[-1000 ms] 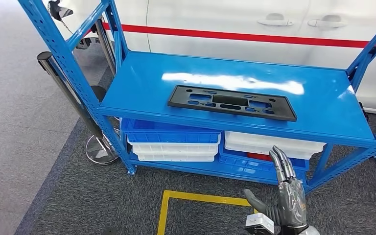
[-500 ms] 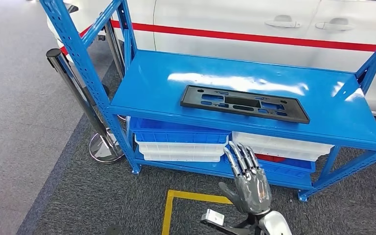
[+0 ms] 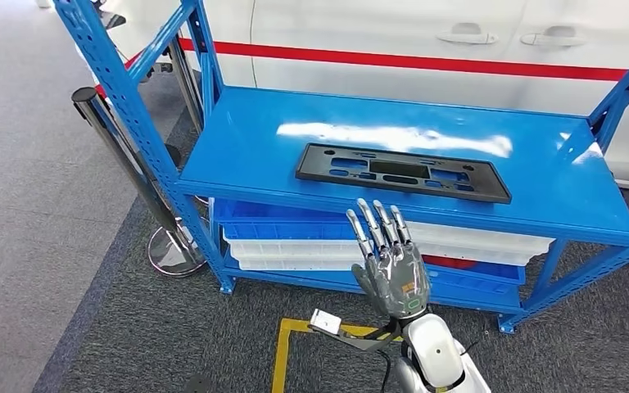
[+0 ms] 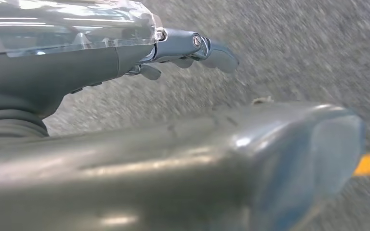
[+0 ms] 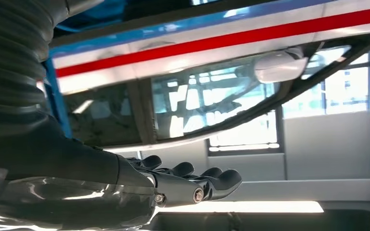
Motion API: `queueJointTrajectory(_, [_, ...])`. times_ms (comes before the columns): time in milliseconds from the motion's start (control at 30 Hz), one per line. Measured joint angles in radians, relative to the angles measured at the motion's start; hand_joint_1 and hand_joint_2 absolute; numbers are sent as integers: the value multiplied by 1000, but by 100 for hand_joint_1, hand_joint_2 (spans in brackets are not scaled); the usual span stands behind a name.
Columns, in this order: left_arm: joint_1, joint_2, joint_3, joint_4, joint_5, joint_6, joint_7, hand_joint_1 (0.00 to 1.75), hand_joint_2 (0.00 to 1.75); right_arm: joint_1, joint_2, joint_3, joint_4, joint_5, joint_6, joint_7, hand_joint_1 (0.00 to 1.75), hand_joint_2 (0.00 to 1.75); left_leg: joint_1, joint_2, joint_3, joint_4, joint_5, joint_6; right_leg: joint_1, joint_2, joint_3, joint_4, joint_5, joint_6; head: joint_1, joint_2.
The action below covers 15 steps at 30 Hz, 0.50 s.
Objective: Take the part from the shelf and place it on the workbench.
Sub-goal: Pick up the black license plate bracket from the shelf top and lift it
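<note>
Right robot hand (image 3: 391,274): it is reaching up in front of the shelf, palm spread, fingers (image 3: 374,223) standing apart and nearly straight, holding nothing. Its fingertips are lying just short of the shelf's front edge, below the part and apart from it. In the right wrist view the same robot hand (image 5: 183,185) is showing flat and empty, fingers stretched out side by side.

Left robot hand (image 4: 192,48): in the left wrist view it is hanging over the carpet, thumb (image 4: 250,159) stretched out large in the foreground, fingers loosely extended, gripping nothing.

Yellow floor line (image 3: 282,352): it is running on the dark carpet (image 3: 172,327) just in front of the shelf, beside the right arm.

Bins (image 3: 295,237): blue and white trays are sitting stacked on the shelf's lower level, under the top deck.

Shelf (image 3: 246,139): a blue steel rack with perforated uprights; its top deck is shining with a white glare.

Part (image 3: 402,172): a flat black rectangular panel with cut-outs is lying on the shelf's top deck, near the front edge and about the middle of its width, untouched.

Chrome post (image 3: 127,164): it is standing on a round base just beside the shelf's left upright.

White vehicle (image 3: 426,41): its side, with a red stripe and door handles, is standing right behind the shelf.
</note>
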Motion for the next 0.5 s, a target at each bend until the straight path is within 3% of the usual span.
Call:
queueJointTrajectory(33, [-1,0,5,1,9,-18,-7,0,0,-12,3,-4,14,-6,0,-24,0,175,-1,-2,11,-27,4,6,1,1,-3,4,-1,7,0,0])
queueJointTrajectory(167, [0,0,33,2,32,-49,-18,0,0,-53,32,-36,77,-7,-2,-70,0,175,-6,-4,9,-36,3,44,-1,2,-13,13,-7,29,1,0])
queueJointTrajectory(233, [-2,0,42,2,37,-53,-20,0,0,-74,46,-51,111,-3,-3,-62,0,175,-6,-3,13,-41,3,58,-2,2,-50,90,-44,33,1,0])
queueJointTrajectory(300, [-3,2,50,2,42,-57,-22,0,0,-89,55,-65,148,-2,-3,-49,0,175,-11,-3,16,-41,-1,67,0,2,-125,226,-93,33,1,0])
queueJointTrajectory(333, [-3,2,54,2,42,-59,-22,0,0,-93,58,-72,167,-3,-3,-44,0,175,-15,-3,18,-41,-3,69,0,2,-157,276,-102,31,1,0])
queueJointTrajectory(367, [-2,3,58,2,42,-61,-22,0,0,-96,61,-79,184,-3,-3,-40,0,175,-19,-4,22,-41,-6,72,2,2,-174,294,-93,27,1,0])
queueJointTrajectory(400, [-1,3,61,2,42,-63,-22,0,0,-100,64,-85,200,-5,-3,-37,0,175,-23,-5,28,-41,-9,73,6,2,-171,272,-64,20,1,0])
queueJointTrajectory(467, [0,3,66,2,41,-65,-20,0,0,-116,70,-99,225,-12,-3,-38,0,175,-30,-7,40,-41,-17,74,18,3,-121,146,14,-6,1,0])
queueJointTrajectory(500, [-1,2,67,3,41,-66,-19,0,0,-127,73,-107,238,-17,-3,-43,0,175,-33,-7,43,-41,-21,72,24,2,-96,86,38,-20,1,0])
